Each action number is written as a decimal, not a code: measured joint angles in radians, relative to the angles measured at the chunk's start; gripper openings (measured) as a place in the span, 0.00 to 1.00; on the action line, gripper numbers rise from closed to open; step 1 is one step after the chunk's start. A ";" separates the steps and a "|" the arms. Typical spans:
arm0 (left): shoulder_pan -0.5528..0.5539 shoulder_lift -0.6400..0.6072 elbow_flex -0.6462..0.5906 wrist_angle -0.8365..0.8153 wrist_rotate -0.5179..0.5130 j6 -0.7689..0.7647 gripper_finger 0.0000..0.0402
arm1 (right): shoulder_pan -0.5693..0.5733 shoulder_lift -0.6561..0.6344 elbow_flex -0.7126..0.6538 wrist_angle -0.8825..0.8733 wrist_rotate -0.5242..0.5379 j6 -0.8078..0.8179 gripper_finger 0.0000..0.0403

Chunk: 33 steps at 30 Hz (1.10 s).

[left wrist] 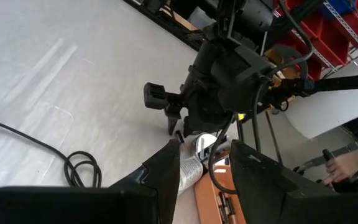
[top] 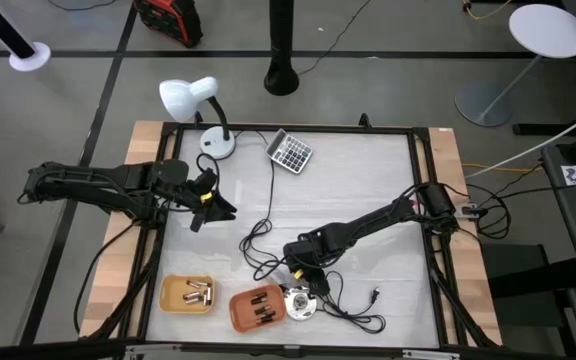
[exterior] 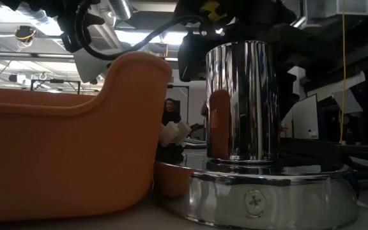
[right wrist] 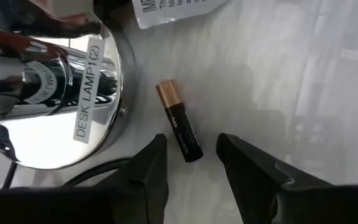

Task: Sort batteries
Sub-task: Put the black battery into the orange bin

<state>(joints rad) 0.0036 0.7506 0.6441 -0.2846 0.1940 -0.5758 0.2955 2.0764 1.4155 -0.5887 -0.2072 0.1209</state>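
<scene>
A thin dark battery (right wrist: pixel 180 129) with a copper end lies flat on the white table beside a chrome lamp base (right wrist: pixel 42 93). My right gripper (right wrist: pixel 191 155) is open just above it, one finger on each side of its dark end, not touching. In the high view this gripper (top: pixel 303 272) hovers next to the chrome base (top: pixel 299 304). Thicker batteries (top: pixel 198 295) lie in a light orange tray (top: pixel 173 296), and thin dark ones (top: pixel 263 306) lie in a darker orange tray (top: pixel 240 312). My left gripper (top: pixel 213 205) is open and empty over the table's left part.
A black cable (top: pixel 268 230) loops across the middle of the table and coils near the right gripper. A white desk lamp (top: pixel 190 98) and a calculator (top: pixel 290 151) sit at the far edge. A person's hand (left wrist: pixel 347 165) shows beyond the table. The low view shows the orange tray (exterior: pixel 69 153) and the chrome base (exterior: pixel 248 128) close up.
</scene>
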 joint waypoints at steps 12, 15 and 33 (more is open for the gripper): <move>0.000 0.000 0.000 -0.068 0.000 -0.002 0.32 | 0.000 0.017 -0.001 0.028 0.014 -0.002 0.31; 0.000 0.000 0.000 -0.073 0.000 -0.001 0.32 | -0.002 0.018 -0.001 0.031 0.016 -0.002 0.23; 0.000 0.000 0.000 -0.072 0.000 -0.003 0.32 | -0.001 0.030 0.076 -0.013 0.014 0.062 0.03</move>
<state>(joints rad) 0.0040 0.7506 0.6441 -0.3565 0.1940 -0.5785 0.2949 2.1064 1.4914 -0.6017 -0.1936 0.1829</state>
